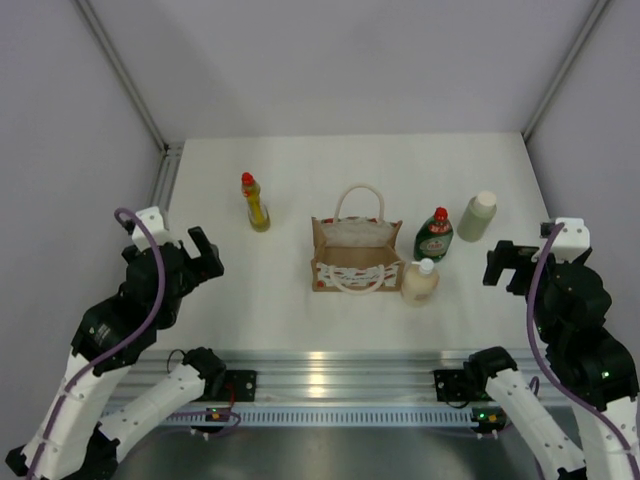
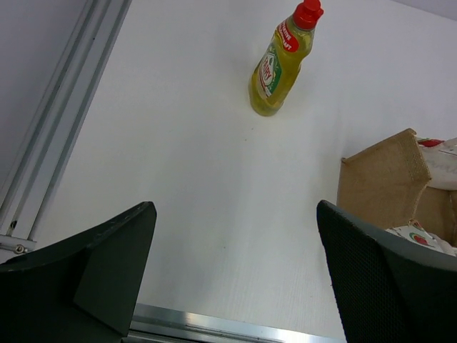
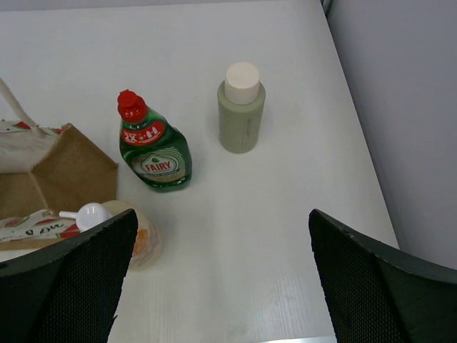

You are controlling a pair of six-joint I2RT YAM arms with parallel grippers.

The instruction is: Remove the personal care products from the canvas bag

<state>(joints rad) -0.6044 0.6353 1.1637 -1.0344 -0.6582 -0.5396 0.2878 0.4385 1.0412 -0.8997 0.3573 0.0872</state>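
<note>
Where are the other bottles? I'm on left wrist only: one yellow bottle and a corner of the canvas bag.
Observer: All three stand to the right of the canvas bag: green Fairy bottle, grey-green cylinder bottle, and cream bottle by the bag's front right corner.
Operator: Anything inside the bag?
Observer: The top view shows only its pale inside, no bottle that I can see.
Operator: Right pincer holding anything?
Observer: No. The right pincer is open and empty, on the near side of those three bottles.
</note>
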